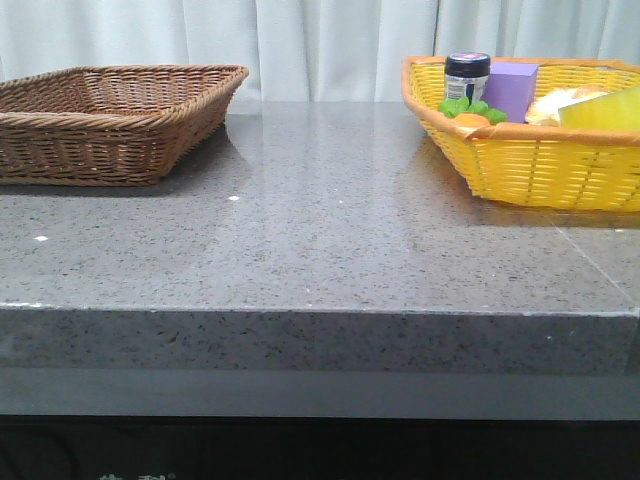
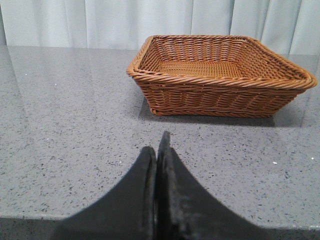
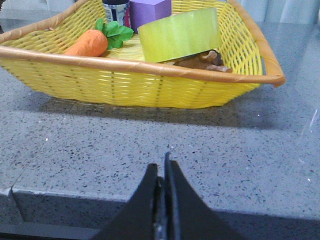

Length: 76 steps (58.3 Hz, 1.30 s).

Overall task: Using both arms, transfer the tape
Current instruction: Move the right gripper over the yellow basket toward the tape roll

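The tape is a wide translucent yellow roll standing on edge in the yellow basket; in the front view it shows at the basket's right side. My right gripper is shut and empty, low over the table's front edge, well short of the basket. My left gripper is shut and empty, over the grey table in front of the brown wicker basket. Neither arm shows in the front view.
The yellow basket also holds a toy carrot, a purple block, a dark-lidded jar and a brown item. The brown basket at the back left shows nothing inside. A white curtain hangs behind.
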Each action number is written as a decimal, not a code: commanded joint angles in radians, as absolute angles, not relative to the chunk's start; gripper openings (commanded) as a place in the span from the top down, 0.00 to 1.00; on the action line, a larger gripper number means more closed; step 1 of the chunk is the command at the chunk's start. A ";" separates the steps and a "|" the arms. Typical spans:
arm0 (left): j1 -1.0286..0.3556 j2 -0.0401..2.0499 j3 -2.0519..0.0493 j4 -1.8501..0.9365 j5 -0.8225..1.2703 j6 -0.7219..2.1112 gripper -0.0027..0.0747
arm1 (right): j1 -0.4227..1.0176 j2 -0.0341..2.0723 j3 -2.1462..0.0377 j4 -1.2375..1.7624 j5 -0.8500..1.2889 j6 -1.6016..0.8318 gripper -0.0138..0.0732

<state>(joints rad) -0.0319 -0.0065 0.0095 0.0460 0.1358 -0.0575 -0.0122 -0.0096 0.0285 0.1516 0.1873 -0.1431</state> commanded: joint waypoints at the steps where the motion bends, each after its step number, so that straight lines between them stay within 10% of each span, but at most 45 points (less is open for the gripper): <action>1: -0.030 0.003 0.047 0.040 0.046 -0.060 0.99 | -0.009 -0.037 0.002 0.154 0.113 -0.151 0.92; 39: -0.030 0.003 -0.037 0.059 0.000 -0.060 0.99 | -0.009 -0.037 0.001 0.191 -0.010 -0.150 0.92; 76: -0.030 0.577 -0.501 0.078 0.062 -0.060 0.99 | -0.009 0.357 -0.497 0.214 0.255 -0.150 0.92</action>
<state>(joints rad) -0.0319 0.5372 -0.4594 0.0763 0.1653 -0.0575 -0.0122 0.3114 -0.4481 0.2112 0.3408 -0.1431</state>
